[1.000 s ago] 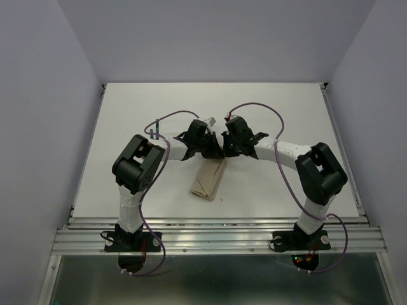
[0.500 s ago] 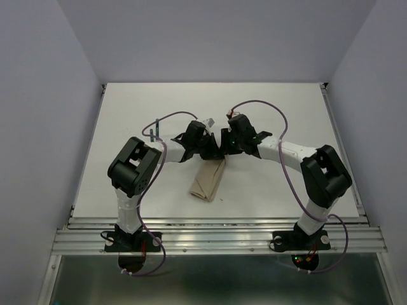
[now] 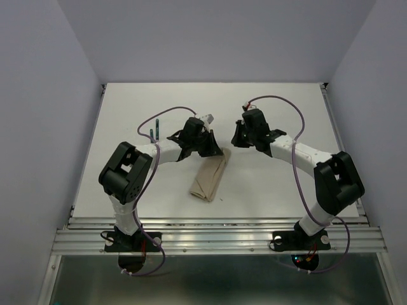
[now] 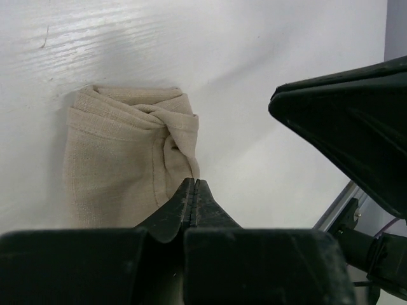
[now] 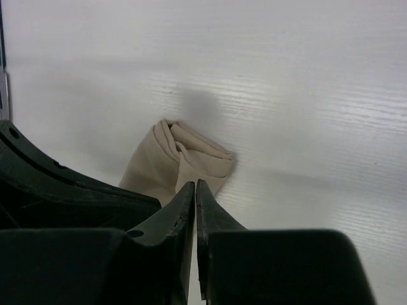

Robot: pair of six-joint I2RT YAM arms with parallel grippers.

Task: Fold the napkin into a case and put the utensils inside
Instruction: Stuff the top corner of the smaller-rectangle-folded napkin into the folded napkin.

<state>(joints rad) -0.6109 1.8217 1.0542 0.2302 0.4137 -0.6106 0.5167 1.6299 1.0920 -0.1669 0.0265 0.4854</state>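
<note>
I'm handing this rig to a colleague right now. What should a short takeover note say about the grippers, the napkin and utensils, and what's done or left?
Left gripper: fingers shut, empty, at the folded napkin's far end.
Right gripper: fingers nearly shut, empty, off the cloth.
Napkin: folded into a narrow case, lying mid-table; its far end looks bunched.
Utensils: a green-handled piece lies far left on the table; nothing can be seen inside the case.
Done: the folding.
Left: fetch the utensils and put them inside.

- I'm seeing even, bright overhead light washing the white bench [image 3: 273, 108].
- Soft shadows are falling under the arms.
- Wrist views are showing blurred, dark jaws up close.
</note>
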